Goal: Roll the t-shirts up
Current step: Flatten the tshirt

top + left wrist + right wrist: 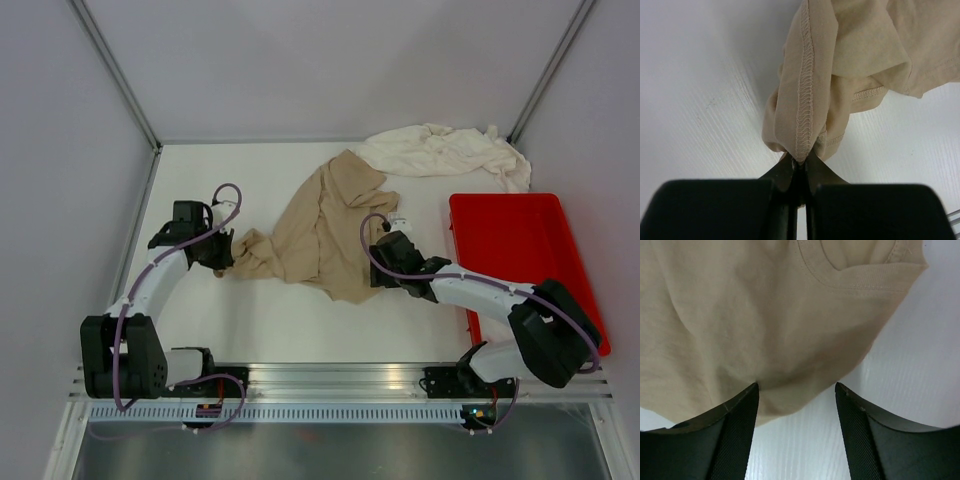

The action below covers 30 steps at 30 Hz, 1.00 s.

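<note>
A tan t-shirt (325,225) lies crumpled and partly spread out in the middle of the white tabletop (250,180). It runs from a bunched, narrow end at the near left to a wider part reaching toward the far right. The left gripper (800,161) is at that near-left end. Its fingers are pressed tightly together on a stitched hem, and the cloth gathers into folds just beyond the tips. The right gripper (796,387) is at the shirt's right edge with its fingers (742,415) spread wide apart. A rounded lobe of tan fabric lies between them, but they are not clamped on it. The ribbed neckband shows a little farther on in the right wrist view. A loose heap of cream-white t-shirts (440,150) sits at the far right of the tabletop, with its left end touching or just beside the tan shirt's far tip. A red tray (515,240) rests along the right side, nearer than the heap and apart from the tan shirt.
</note>
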Each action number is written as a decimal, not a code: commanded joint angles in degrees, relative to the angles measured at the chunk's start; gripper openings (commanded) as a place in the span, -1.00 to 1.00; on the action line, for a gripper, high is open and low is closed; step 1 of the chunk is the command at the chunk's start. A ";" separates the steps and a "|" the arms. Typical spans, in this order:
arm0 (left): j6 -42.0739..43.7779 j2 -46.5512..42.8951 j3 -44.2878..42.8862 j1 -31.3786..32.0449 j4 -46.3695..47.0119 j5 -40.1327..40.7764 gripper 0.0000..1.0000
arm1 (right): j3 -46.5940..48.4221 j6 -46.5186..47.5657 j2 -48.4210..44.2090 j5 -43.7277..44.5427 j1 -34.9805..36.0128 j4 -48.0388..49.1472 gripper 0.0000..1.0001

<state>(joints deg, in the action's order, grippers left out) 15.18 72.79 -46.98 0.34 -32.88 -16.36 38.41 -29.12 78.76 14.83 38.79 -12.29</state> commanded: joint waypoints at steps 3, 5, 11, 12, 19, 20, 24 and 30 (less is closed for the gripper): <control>2.84 -3.45 0.49 -0.25 0.54 1.68 -0.95 | -1.85 -3.31 2.53 0.82 0.06 8.25 0.21; 3.10 -4.24 0.40 -0.25 0.28 2.03 -0.95 | -1.94 -3.04 3.59 1.08 0.06 8.69 -0.35; 3.98 -7.05 -0.83 -1.73 -2.00 2.03 -0.95 | -0.71 -1.38 -2.55 5.02 0.15 4.84 -1.00; 4.15 -7.49 -1.44 -1.74 -2.62 1.95 -0.95 | 0.07 -0.50 -6.04 7.38 0.06 3.26 -0.99; 4.60 -12.75 -6.45 -1.92 -7.98 0.37 -0.95 | 13.14 6.44 -22.76 12.24 0.15 -12.81 -0.99; 4.60 -13.29 -7.07 -1.92 -8.59 0.10 -0.95 | 14.83 7.49 -23.99 12.33 0.24 -14.15 -0.99; 3.98 -15.40 -10.85 -1.92 -12.28 -1.48 -0.95 | 22.48 10.66 -27.34 11.98 0.24 -18.55 -0.99; 4.16 -17.25 -12.25 -1.92 -15.54 -3.06 -0.95 | 28.99 11.55 -24.98 5.57 0.24 -21.89 -0.99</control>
<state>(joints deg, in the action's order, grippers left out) 17.72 56.12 -57.01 -1.28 -45.45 -17.21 64.97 -19.49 51.64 23.55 38.89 -29.32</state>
